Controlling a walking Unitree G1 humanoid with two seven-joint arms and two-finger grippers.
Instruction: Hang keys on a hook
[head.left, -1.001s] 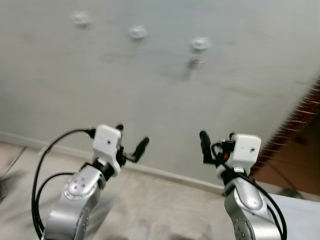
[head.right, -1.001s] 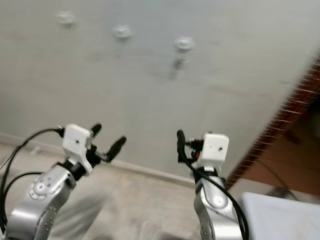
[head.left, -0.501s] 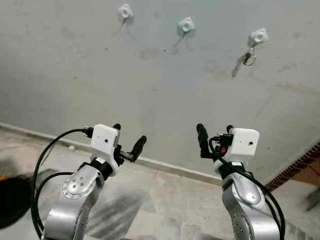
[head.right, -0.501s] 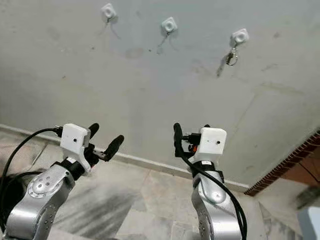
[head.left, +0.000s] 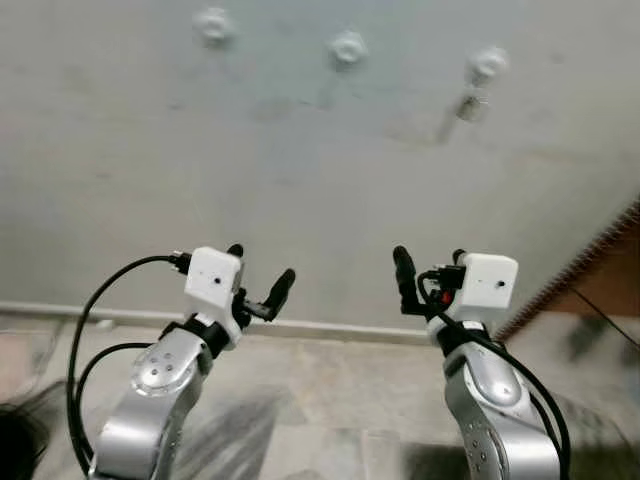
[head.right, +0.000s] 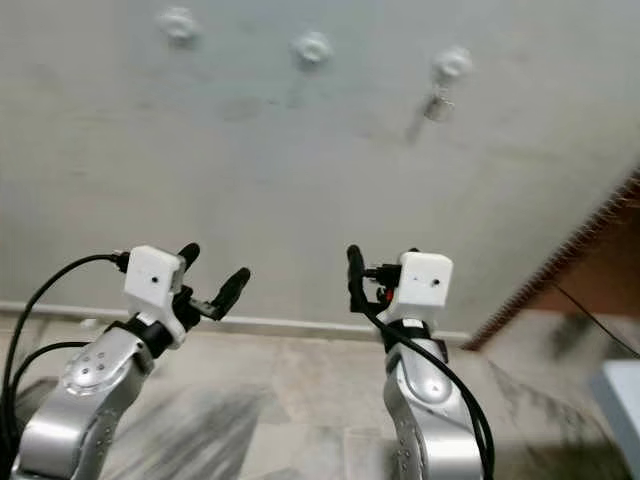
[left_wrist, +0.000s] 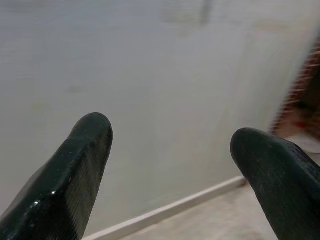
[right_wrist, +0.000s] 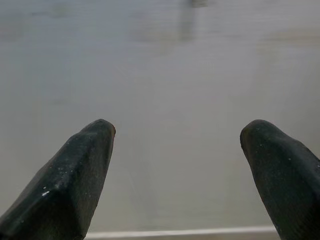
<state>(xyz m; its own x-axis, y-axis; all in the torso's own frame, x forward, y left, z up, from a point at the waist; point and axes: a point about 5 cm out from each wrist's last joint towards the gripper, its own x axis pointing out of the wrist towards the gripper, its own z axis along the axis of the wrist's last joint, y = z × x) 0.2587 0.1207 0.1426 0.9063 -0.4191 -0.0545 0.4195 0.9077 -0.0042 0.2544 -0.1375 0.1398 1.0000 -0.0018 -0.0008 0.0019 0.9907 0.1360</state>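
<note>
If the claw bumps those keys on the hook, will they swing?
Probably. The keys hang loosely below the rightmost hook, so a nudge would likely make them swing. They look small, likely light, and might slip off if lifted.

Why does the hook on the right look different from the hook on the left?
The right hook has keys dangling under it; the left hook has nothing hanging from it. The right hook sits nearer the brick edge; the left hook is far from it. Both are small white knobs stuck high on the same grey wall, a bit blurry here.
</note>
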